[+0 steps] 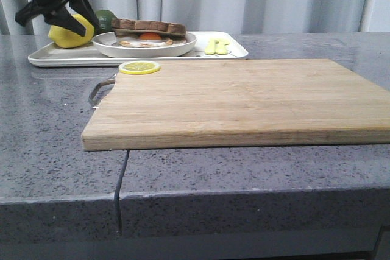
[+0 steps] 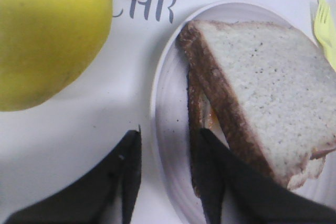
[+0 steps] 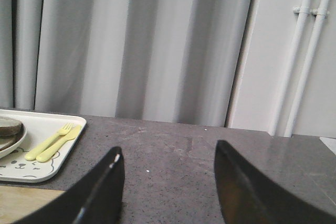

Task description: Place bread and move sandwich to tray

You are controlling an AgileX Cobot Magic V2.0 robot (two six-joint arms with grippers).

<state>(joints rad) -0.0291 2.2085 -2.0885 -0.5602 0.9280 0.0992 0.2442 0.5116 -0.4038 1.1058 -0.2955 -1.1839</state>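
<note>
The sandwich (image 1: 149, 31) sits on its round white plate (image 1: 109, 45) on the white tray (image 1: 61, 58) at the back left. A brown-crusted bread (image 1: 149, 26) slice lies on top of the fried egg (image 1: 150, 38). My left gripper (image 1: 85, 22) hangs open just left of the plate, above it. In the left wrist view my left gripper (image 2: 169, 135) straddles the plate's rim (image 2: 173, 150), with one finger beside the crust of the bread (image 2: 262, 93). My right gripper (image 3: 168, 148) is open over bare grey counter, holding nothing.
A lemon (image 1: 70, 35) and a green fruit (image 1: 106, 17) sit on the tray behind my left gripper. Yellow cutlery (image 1: 217, 45) lies at the tray's right end. A wooden cutting board (image 1: 244, 98) fills the middle, with a lemon slice (image 1: 139, 67) on its far left corner.
</note>
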